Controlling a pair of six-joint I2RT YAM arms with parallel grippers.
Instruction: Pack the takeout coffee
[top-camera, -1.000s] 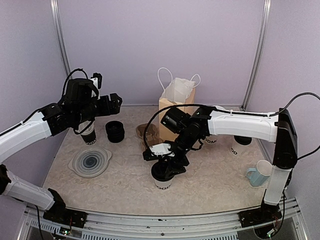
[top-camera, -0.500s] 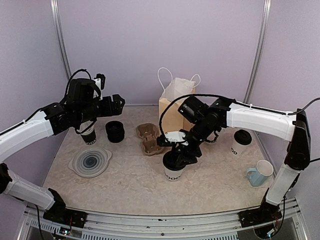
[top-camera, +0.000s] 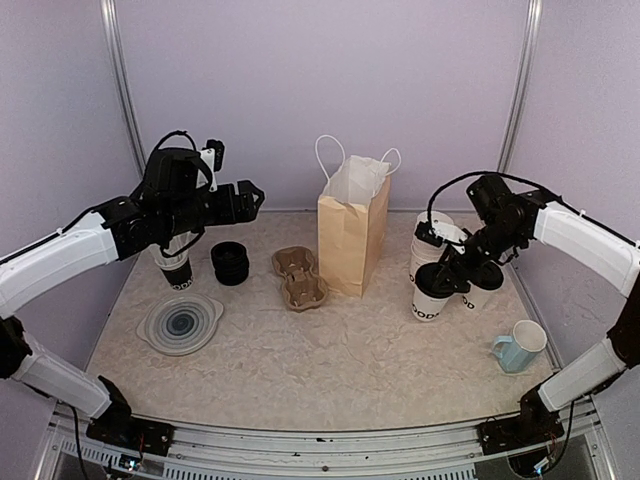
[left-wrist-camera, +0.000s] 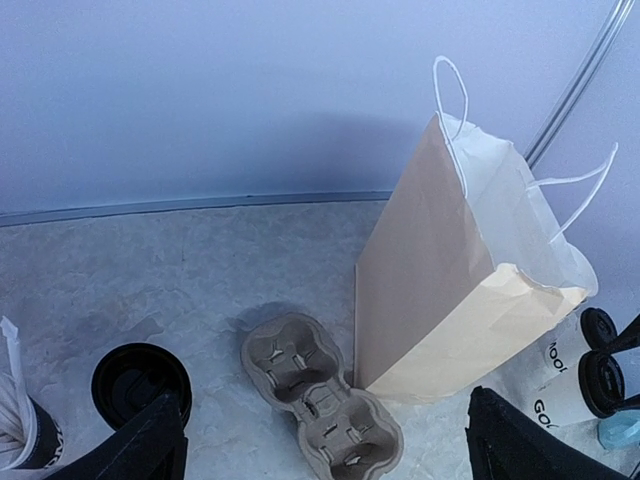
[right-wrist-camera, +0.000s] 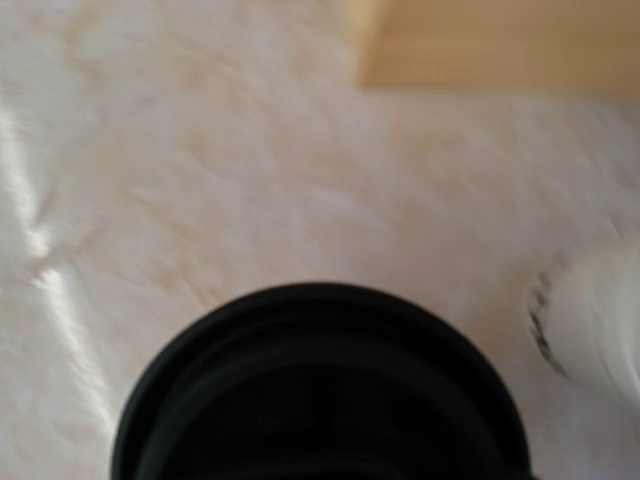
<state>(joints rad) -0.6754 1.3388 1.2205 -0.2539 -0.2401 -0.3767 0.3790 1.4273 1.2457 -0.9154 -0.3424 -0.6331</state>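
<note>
One takeout coffee cup (top-camera: 429, 298), white with a black lid (right-wrist-camera: 320, 390), hangs low over the table right of the paper bag (top-camera: 352, 228), and my right gripper (top-camera: 452, 276) is shut on its top. Its fingers do not show in the right wrist view. A second lidded cup (top-camera: 486, 293) stands just behind it, partly hidden by the gripper. In the left wrist view both cups (left-wrist-camera: 585, 372) appear at the right edge. My left gripper (top-camera: 243, 203) hovers open and empty high over the left side, with the cardboard cup carrier (left-wrist-camera: 322, 400) ahead of it.
A stack of lidless white cups (top-camera: 434, 232) stands beside the bag. A light blue mug (top-camera: 520, 346) sits at the front right. At the left are a stack of black lids (top-camera: 230, 263), a cup (top-camera: 176, 270) and a clear round lid (top-camera: 180, 322).
My right gripper carried the lidded cup from the front centre of the table to the right, beside the other lidded cup. The left arm shifted slightly right and stayed open.
</note>
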